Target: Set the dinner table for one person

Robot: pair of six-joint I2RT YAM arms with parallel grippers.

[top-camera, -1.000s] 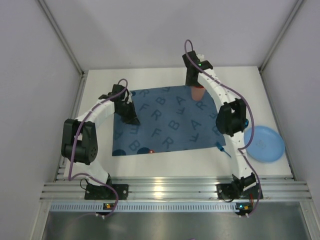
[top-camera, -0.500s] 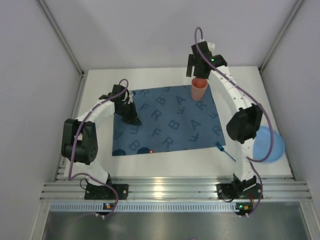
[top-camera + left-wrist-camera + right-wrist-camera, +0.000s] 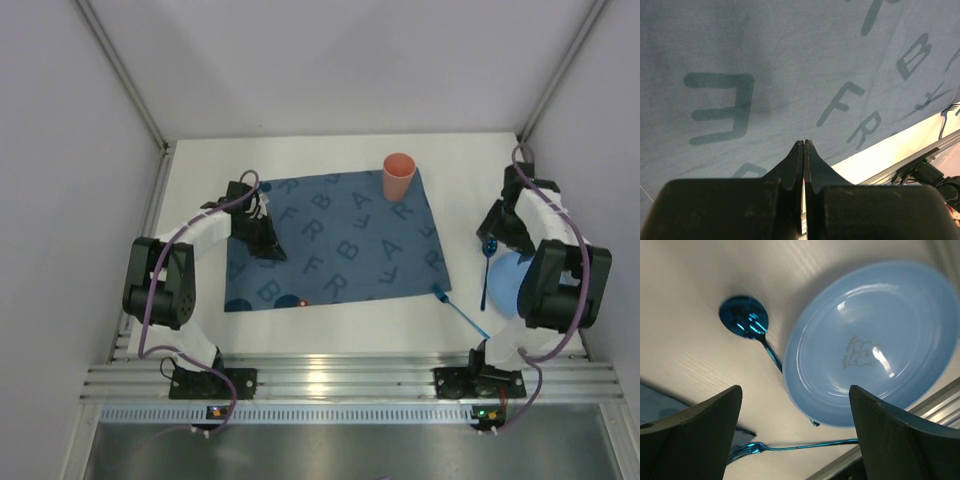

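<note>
Blue mat (image 3: 340,240) lay under my left gripper (image 3: 804,145), jaws together; the cup (image 3: 398,176) stood on it, well to that gripper's right. Beneath my right gripper (image 3: 795,388), jaws apart and empty, plate (image 3: 865,340), spoon (image 3: 743,317) and fork (image 3: 790,446) lay on the table (image 3: 300,335), apparently yet unplaced.

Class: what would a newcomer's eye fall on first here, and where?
The dark blue lettered placemat covers the middle of the table, a salmon cup upright on its far right corner. By the right edge, a light blue plate lies under the open right claw, a blue spoon at its rim.
</note>
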